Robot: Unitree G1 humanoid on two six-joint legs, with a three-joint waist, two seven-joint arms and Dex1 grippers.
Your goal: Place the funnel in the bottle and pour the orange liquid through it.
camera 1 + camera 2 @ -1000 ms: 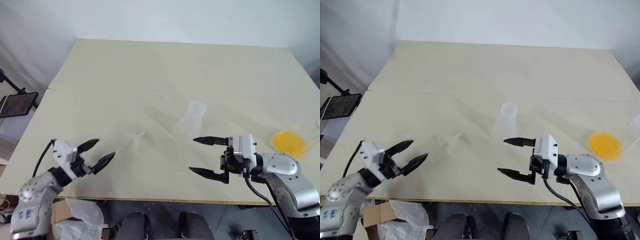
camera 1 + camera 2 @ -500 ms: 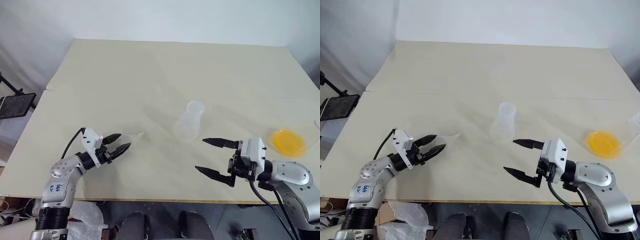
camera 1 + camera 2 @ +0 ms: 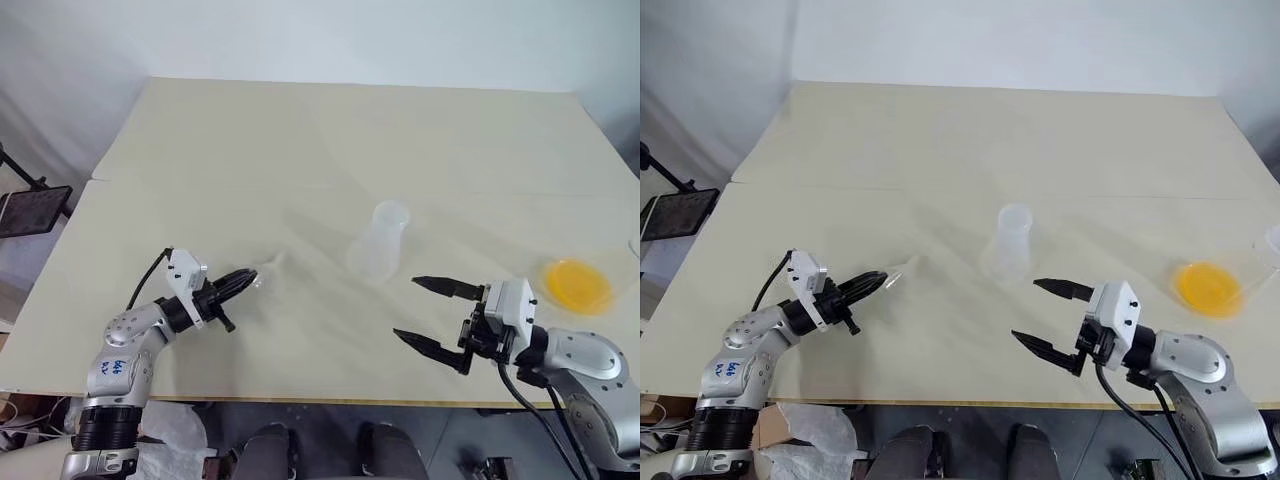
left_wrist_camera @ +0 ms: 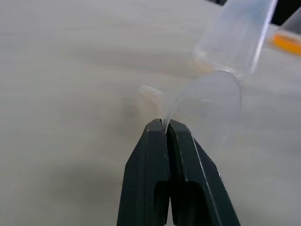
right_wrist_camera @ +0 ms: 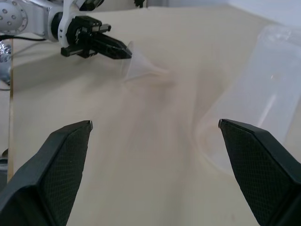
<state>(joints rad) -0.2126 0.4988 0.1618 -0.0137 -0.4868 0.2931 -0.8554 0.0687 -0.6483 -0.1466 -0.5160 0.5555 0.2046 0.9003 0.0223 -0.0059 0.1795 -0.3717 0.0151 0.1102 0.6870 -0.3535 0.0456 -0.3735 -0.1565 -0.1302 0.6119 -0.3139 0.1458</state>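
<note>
The funnel point(image 3: 262, 274) is lying beyond the left gripper point(image 3: 243, 281), whose jaws are pinching its rim, ready for lifting. The bottle point(image 3: 379, 244) is standing ahead of the right gripper point(image 3: 425, 311), whose jaws are spread wide.

Left wrist view: fingertips point(image 4: 162, 129) are clamping the cone edge; bare table point(image 4: 70, 70) is surrounding it, leaving room.

funnel point(image 4: 207, 101): clear, tilted, rim pinched | bottle point(image 3: 378, 243): upright, mid-table | orange liquid point(image 3: 575, 283): far right

Lab: bare bench point(image 3: 300, 130), clear bottle point(image 3: 378, 245)
</note>
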